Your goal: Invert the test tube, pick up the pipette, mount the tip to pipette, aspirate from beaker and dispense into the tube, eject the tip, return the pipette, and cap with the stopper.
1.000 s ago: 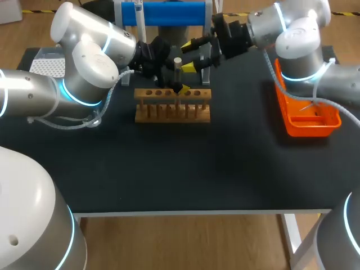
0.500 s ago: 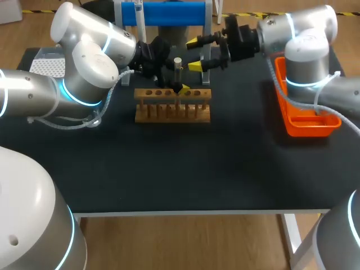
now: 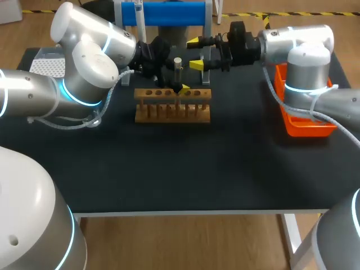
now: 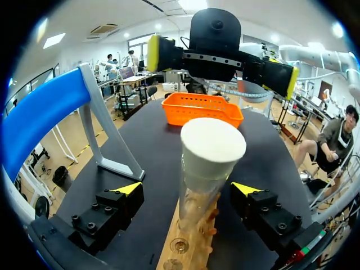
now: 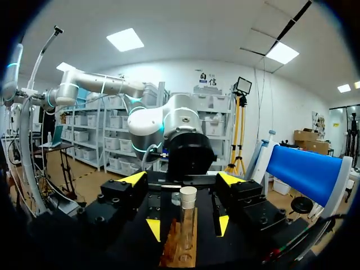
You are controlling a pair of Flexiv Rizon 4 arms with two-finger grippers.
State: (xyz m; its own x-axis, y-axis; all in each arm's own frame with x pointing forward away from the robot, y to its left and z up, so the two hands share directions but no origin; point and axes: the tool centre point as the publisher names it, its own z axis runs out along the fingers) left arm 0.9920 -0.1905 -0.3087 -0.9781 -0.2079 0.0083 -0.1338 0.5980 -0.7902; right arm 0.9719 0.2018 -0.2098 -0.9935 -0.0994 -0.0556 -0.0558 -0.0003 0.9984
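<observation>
Left gripper: fingers apart, one on each side of the clear glass test tube, a gap showing on both sides, so nothing gripped. The tube stood upright in the pale wooden test tube rack, with the round white stopper seated on its mouth. Right gripper: spread wide, holding nothing, facing me across the tube, higher than the stopper and apart from it. Beyond it lay the orange plastic tray, by the table's right edge; I could not see whether a used tip lay in it. A slim pale tool hung on the blue-barred stand behind the rack; judged to be the pipette, returned. Progress, as judged: tube capped, pipette back, so the sequence looked all but finished, with only the right gripper's return to the stopper and the clearing of both arms left. Liquid level in the tube could not be read. Room to move: the stand's grey leg stood close beside my left finger, so a sideways retreat there looked tight. The rack's top rail ran between the two left fingertips. The black tabletop in front of the rack ran broad to the front edge, the easier way out. The white perforated tip box sat at the far left corner, well apart.
</observation>
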